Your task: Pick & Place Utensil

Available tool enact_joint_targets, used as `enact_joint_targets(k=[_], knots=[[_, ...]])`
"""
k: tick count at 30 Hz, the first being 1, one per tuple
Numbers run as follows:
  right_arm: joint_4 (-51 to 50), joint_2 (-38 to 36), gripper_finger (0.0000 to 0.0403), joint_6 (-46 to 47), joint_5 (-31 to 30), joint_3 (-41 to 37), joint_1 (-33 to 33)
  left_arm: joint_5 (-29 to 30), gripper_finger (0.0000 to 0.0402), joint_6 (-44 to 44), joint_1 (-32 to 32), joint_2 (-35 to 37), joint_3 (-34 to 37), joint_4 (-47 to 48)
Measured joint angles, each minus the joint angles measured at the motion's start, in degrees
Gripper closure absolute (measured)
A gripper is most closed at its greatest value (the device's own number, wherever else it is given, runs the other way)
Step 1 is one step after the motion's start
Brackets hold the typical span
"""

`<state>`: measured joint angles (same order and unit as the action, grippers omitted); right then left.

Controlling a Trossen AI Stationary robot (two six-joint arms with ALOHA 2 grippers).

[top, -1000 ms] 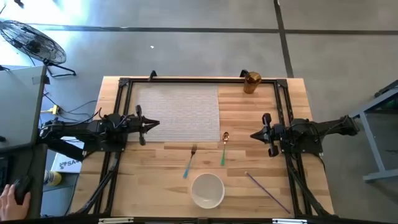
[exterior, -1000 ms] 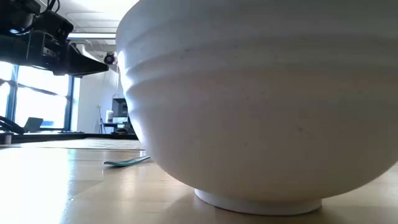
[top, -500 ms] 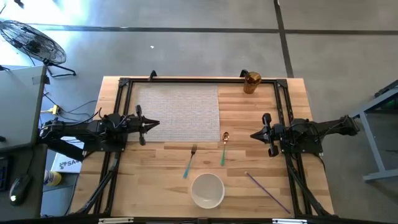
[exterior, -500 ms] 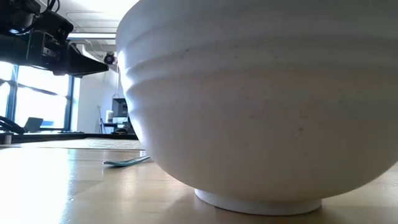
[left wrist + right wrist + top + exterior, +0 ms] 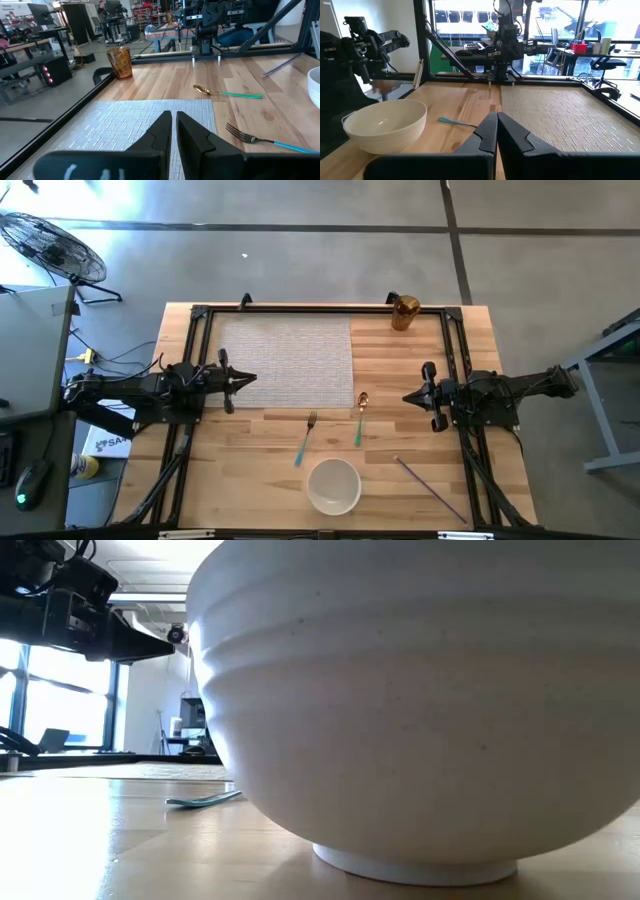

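A fork point(image 5: 306, 438) with a blue handle and a spoon point(image 5: 360, 418) with a gold bowl and a green handle lie flat on the wood near the table's middle. They are just off the near edge of a grey woven placemat point(image 5: 285, 360). My left gripper point(image 5: 250, 380) hovers shut over the placemat's left part, pointing right. My right gripper point(image 5: 408, 396) hovers shut to the right of the spoon, pointing left. In the left wrist view the spoon point(image 5: 225, 93) and the fork point(image 5: 260, 141) lie beyond the shut fingers point(image 5: 173, 125). The right wrist view shows the fork's handle point(image 5: 455, 121).
A white bowl point(image 5: 333, 485) stands near the table's near edge and fills the low view point(image 5: 420, 700). A thin purple stick point(image 5: 430, 488) lies to its right. An amber cup point(image 5: 404, 311) stands at the far edge. A black frame point(image 5: 320, 308) rims the table.
Neither arm nor any thing on the table has moved. A person's hand beside the table, at the high view's lower left corner, has gone out of view.
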<state>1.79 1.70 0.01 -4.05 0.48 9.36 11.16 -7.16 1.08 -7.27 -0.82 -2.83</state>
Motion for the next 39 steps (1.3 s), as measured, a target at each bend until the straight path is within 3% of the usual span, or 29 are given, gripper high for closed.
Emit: enact_joint_targets(k=[11, 17, 28, 35, 39], knots=[[0.20, -0.01, 0.0399, -0.11, -0.19, 0.01, 0.00, 0.00, 0.0378, 0.00, 0.01, 0.00, 0.00, -0.02], [4.59, -0.01, 0.0402, -6.05, -8.80, 0.00, -0.02, -0.01, 0.0378, 0.00, 0.01, 0.01, 0.00, 0.00], [11.04, 0.01, 0.0400, -2.89, -13.44, -0.01, -0.02, -0.02, 0.0378, 0.00, 0.01, 0.01, 0.02, -0.01], [19.32, -0.01, 0.0400, 5.52, -15.03, -0.01, -0.02, -0.02, 0.0378, 0.00, 0.02, 0.00, 0.00, -0.02], [23.11, 0.01, 0.0401, 3.67, -17.71, 0.01, -0.02, -0.02, 0.0378, 0.00, 0.00, 0.01, 0.01, -0.01]])
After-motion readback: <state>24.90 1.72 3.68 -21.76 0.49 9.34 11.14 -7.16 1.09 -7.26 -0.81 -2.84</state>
